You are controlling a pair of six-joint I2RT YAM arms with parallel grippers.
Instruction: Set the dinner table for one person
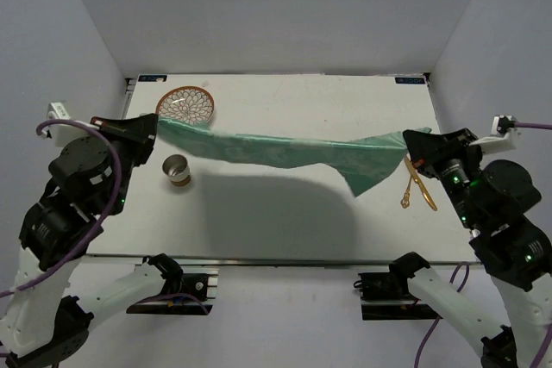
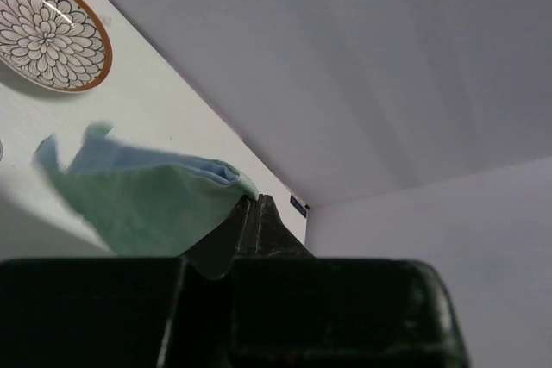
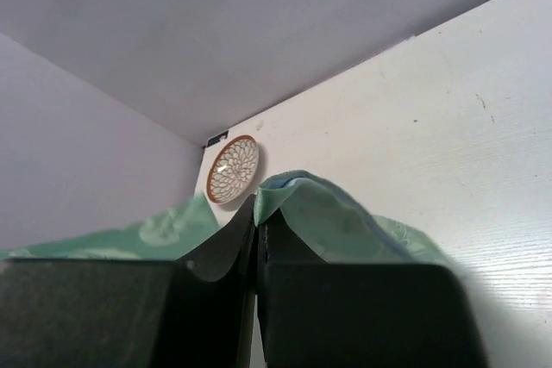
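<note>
A green patterned cloth mat [image 1: 285, 151] hangs stretched in the air above the white dinner table [image 1: 259, 221], held at both ends. My left gripper [image 1: 155, 130] is shut on its left corner [image 2: 155, 196]. My right gripper [image 1: 409, 146] is shut on its right corner [image 3: 319, 208]. A patterned plate with a brown rim [image 1: 185, 106] lies at the back left; it also shows in the left wrist view [image 2: 52, 30] and the right wrist view [image 3: 233, 170]. A metal cup [image 1: 177, 170] stands front of the plate. Gold cutlery [image 1: 417, 185] lies at the right.
Grey walls enclose the table at the back and both sides. The cloth's shadow [image 1: 259, 204] falls across the table's middle. A silver rail [image 1: 276, 259] runs along the near edge.
</note>
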